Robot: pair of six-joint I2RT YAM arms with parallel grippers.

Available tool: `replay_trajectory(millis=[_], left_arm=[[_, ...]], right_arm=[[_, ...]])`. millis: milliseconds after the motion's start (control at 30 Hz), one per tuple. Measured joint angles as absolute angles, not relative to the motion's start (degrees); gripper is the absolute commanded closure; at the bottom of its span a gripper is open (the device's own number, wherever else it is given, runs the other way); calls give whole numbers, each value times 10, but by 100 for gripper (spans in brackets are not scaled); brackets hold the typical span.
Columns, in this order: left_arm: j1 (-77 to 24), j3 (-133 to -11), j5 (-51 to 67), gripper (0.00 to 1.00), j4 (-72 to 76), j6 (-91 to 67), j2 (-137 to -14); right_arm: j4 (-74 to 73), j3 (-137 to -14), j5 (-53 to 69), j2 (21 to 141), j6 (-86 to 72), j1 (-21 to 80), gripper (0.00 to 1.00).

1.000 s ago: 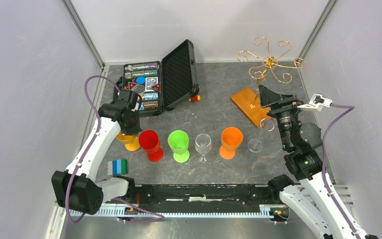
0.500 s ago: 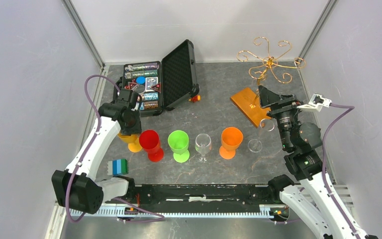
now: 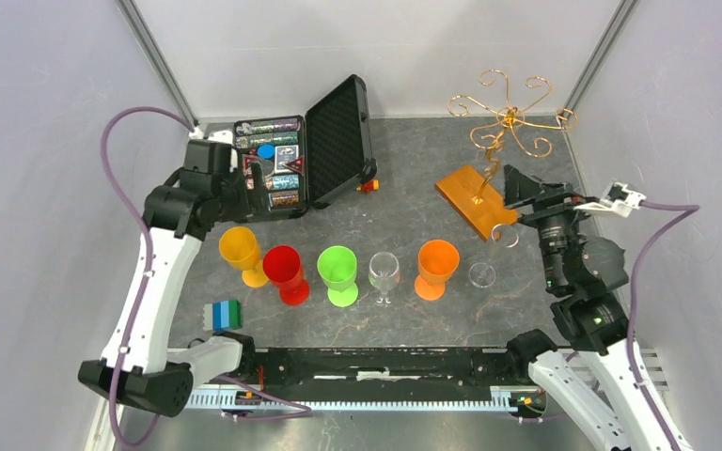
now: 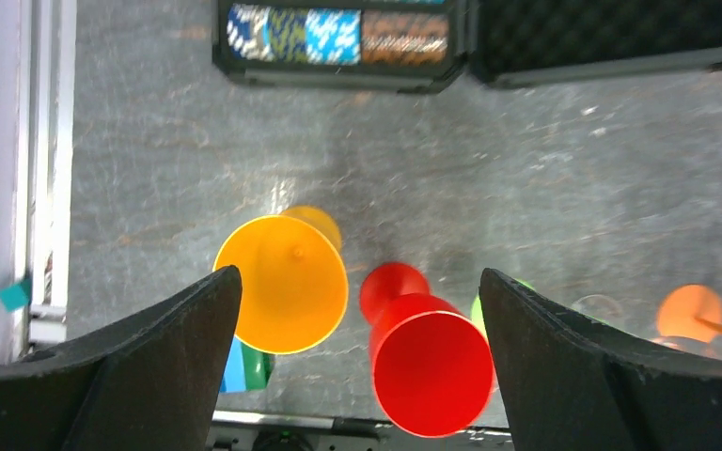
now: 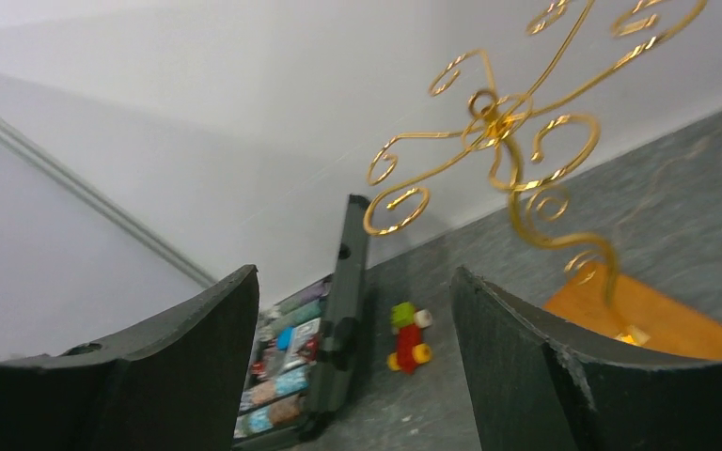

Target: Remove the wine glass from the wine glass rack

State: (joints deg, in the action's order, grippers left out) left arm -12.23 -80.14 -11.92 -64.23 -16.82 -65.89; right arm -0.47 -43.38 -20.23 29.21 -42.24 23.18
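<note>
Both claws spread wide, empty.
Left claw (image 4: 357, 282) hung above the yellow goblet (image 4: 280, 296); right claw (image 5: 353, 277) faced the wine glass rack (image 5: 494, 120), touching nothing.

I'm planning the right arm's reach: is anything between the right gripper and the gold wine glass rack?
Nothing visible does. The right wrist view shows the wine glass rack straight past the open right gripper. A small toy lies lower left, off that line.

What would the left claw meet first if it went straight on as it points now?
Probably the yellow goblet or the red goblet: both stand below the open left claw. Which comes first is unclear.
</note>
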Motion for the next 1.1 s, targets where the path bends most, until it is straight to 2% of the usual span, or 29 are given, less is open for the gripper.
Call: replay_trajectory(millis=[267,667,1100], left_arm=[[-122,-846,-43,0,-603,-168,-553],[-122,-850,-30,0,-546,-159,-405],[-122,-845,-76,0,-545,-154,-321]], right_arm=[[-108,-557,-332,262,-243,232,20],[-159,-566,-530,133,-116,231,22],[-163,-568,-581,84,-91,231,22]])
